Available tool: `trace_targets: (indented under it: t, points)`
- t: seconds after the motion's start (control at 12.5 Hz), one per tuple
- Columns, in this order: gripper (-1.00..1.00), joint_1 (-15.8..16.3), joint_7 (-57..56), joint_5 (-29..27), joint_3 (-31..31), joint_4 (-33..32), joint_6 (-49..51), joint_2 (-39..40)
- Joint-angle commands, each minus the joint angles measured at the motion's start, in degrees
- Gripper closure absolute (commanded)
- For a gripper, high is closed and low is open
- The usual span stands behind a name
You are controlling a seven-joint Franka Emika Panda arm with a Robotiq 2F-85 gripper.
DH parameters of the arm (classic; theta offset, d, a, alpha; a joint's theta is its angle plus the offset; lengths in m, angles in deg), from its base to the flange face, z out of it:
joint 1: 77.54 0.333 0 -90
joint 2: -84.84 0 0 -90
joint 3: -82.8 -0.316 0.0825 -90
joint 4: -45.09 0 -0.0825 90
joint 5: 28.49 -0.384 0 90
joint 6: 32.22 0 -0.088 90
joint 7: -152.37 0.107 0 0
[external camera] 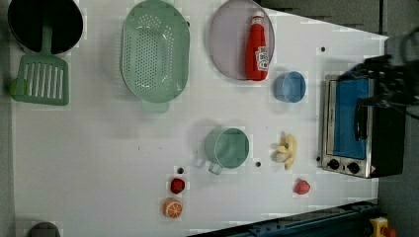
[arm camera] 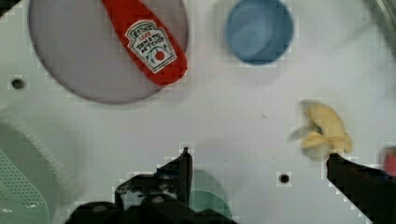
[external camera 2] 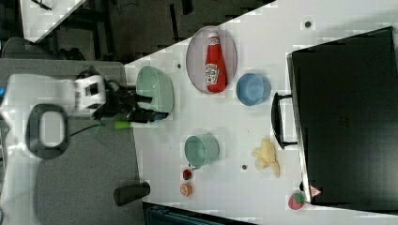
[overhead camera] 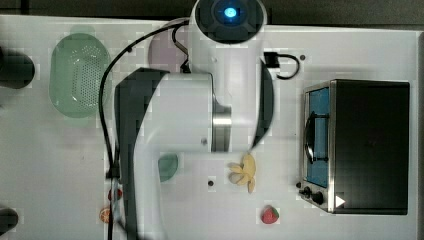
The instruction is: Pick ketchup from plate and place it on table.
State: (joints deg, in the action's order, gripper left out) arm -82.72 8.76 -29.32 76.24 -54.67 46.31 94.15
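Ketchup [arm camera: 148, 43] lies flat on the plate [arm camera: 70, 60], base overhanging the rim; gripper [arm camera: 259, 161] fully open, empty, short of it; looks like light, smooth, squeezable plastic, so I'd pinch across the labelled mid-body, gently.

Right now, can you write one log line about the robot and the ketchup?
hand: open, holding nothing | ketchup: lying on plate, untouched | phase: approach, before pick | table: target
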Motion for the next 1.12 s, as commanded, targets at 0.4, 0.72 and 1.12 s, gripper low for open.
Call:
trace_targets:
  t: [0.4,0.72,1.12]
  points:
    - [-1.00,0.4,-23.9,0.1,-0.6,-0.4,-16.1,10.1]
    - [-1.00,1.0,-32.3,0.1,-0.6,-0.4,-26.4,16.8]
    - [-1.00,1.9,-32.3,0.4,-0.6,-0.2,-33.9,24.1]
